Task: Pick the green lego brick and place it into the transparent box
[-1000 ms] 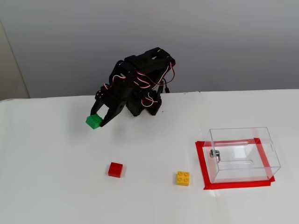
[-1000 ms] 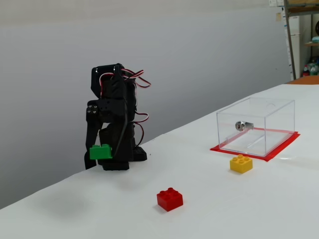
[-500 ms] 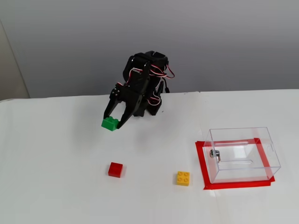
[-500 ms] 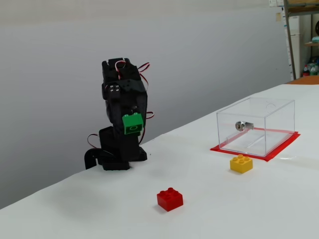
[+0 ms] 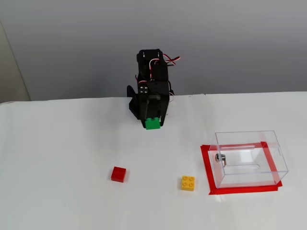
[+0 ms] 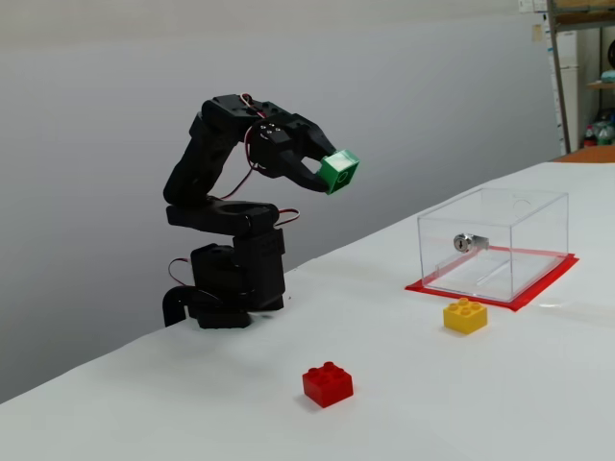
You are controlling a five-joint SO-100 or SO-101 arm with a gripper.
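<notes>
Hand (image 6: 332, 173) clenched on the green lego brick (image 6: 339, 171), high above the table (image 6: 404, 413).

Matte black jointed arm (image 6: 216, 206), blocky servo housings, looping red-and-white cables, small pale screws; black claw (image 6: 325, 173)

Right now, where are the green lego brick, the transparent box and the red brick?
green lego brick (image 6: 339, 171): a fixed view, on its front face, held in the gripper.
transparent box (image 5: 247, 137): a fixed view, on its near top rim.
red brick (image 6: 328, 384): a fixed view, on its front side.
</notes>
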